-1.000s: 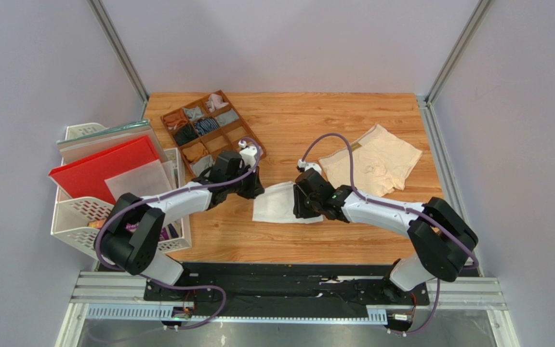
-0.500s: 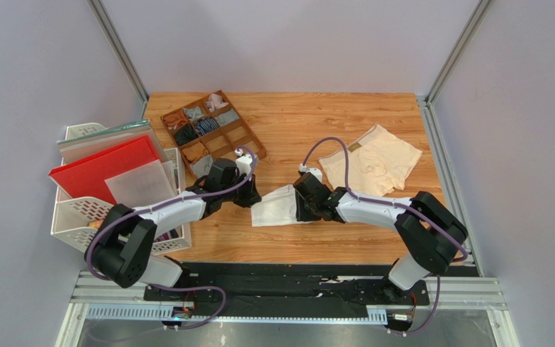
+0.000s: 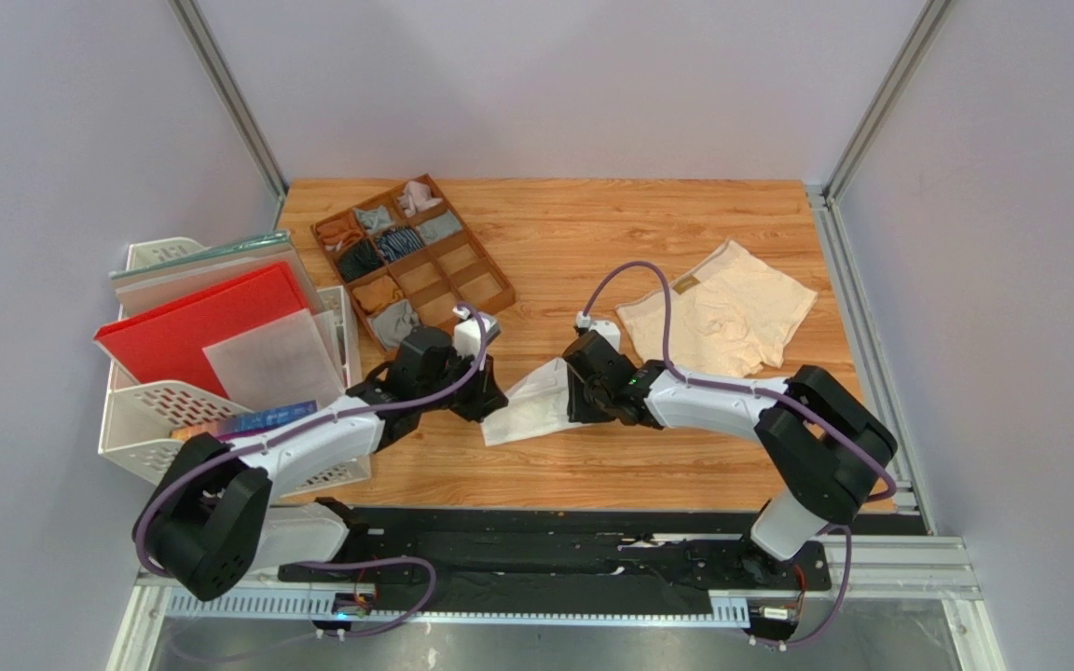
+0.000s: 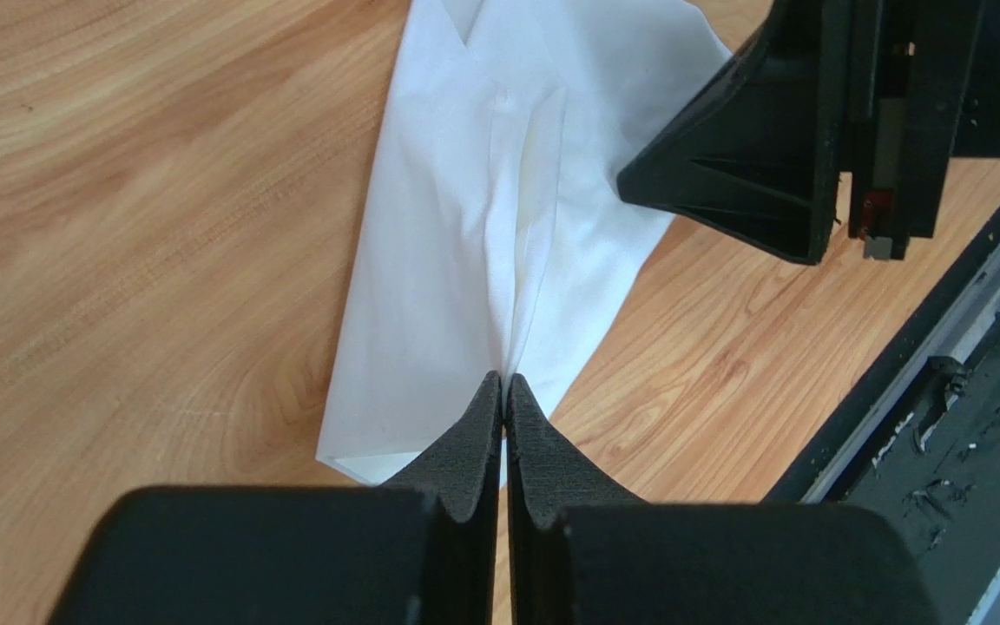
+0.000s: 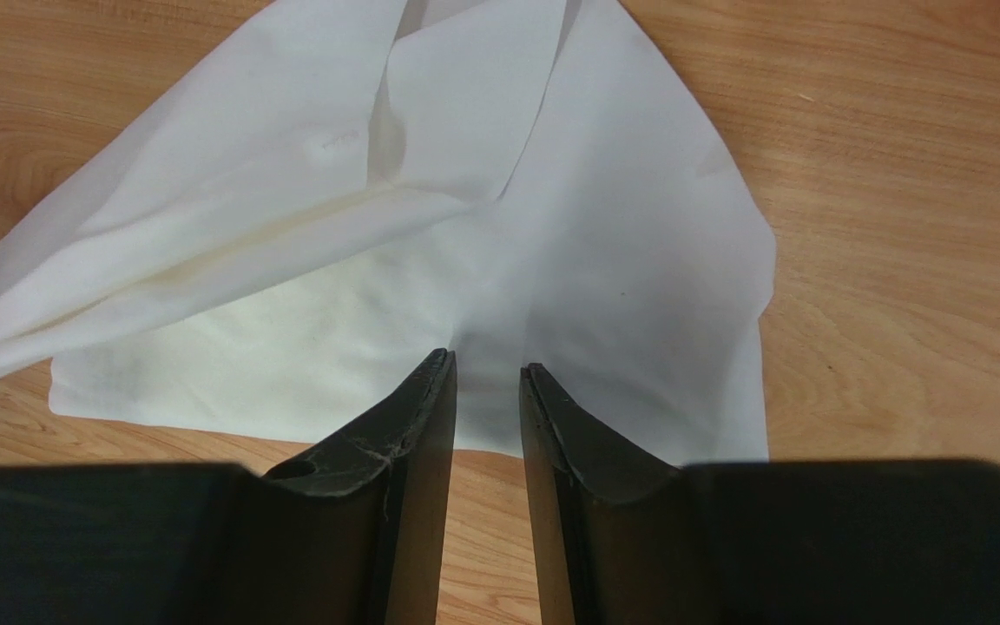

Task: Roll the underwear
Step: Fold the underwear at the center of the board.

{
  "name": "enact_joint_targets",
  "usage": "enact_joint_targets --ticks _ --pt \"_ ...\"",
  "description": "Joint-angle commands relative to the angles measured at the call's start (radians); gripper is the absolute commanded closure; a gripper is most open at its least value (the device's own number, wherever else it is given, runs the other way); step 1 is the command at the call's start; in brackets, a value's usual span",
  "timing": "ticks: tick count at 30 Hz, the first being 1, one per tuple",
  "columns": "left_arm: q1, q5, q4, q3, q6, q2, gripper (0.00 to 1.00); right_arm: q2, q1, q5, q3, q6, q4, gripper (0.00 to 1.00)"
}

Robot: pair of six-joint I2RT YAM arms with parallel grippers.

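**Two briefs, two claws, one pinch**

At the far left stands one white plastic basket [image 3: 151,420] holding one red board [image 3: 200,329] and some pale sheets. Just right of it, toward the back of the table [image 3: 571,238], lies one wooden divided tray [image 3: 410,259] with small rolled garments in several cells.

Next comes the left gripper [image 4: 505,391]. Its jaws are pressed together on a crease near one corner of the white underwear [image 4: 466,235], which lies near the middle of the table, toward its front edge, and stretches between the two claws.

The right gripper [image 5: 486,371] sits at the cloth's opposite edge, jaws a narrow slit apart, tips over the fabric. I cannot tell whether any cloth is nipped between them.

Farthest right, well apart from both claws, the cream underwear [image 3: 725,315] lies spread flat.
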Motion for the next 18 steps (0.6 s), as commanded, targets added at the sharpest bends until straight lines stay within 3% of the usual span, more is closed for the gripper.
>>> enact_joint_targets --ticks 1,18 --pt "-0.018 -0.012 0.011 -0.022 -0.001 -0.049 1.00 0.043 -0.002 0.028 0.002 0.011 -0.018 0.69" --pt "-0.052 -0.050 -0.014 -0.111 -0.059 -0.146 1.00 0.062 -0.009 0.047 0.011 0.009 -0.018 0.69"
